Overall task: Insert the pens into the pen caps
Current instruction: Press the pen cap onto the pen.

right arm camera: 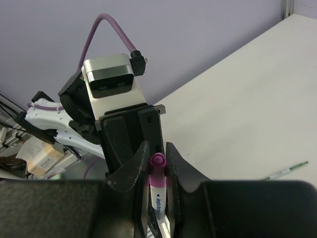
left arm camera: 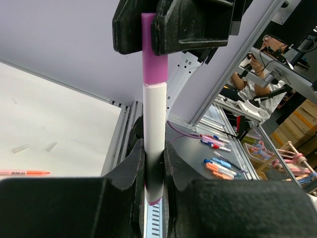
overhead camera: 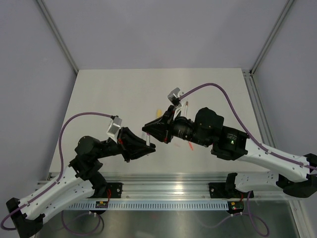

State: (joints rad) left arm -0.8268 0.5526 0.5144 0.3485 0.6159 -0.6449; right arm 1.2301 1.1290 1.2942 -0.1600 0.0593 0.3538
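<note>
Pens are judged only partly dealt with. One white pen (left arm camera: 154, 129) is held above the desk (left arm camera: 49, 109) by the left pincer (left arm camera: 154, 153), which is clamped narrowly on its lower barrel. Its purple cap (left arm camera: 154, 54) is gripped on both sides by the right pincer (right arm camera: 157, 151) and appears seated. Farther off on the desk, an orange-red pen (left arm camera: 25, 172), two whitish caps (left arm camera: 22, 148) and a thin green pen (right arm camera: 288, 170) lie loose and are judged outstanding.

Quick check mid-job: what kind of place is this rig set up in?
Probably a robotics lab workcell: a white table boxed in by an aluminium frame and grey panels, with a person and stacked boxes beyond it.
</note>
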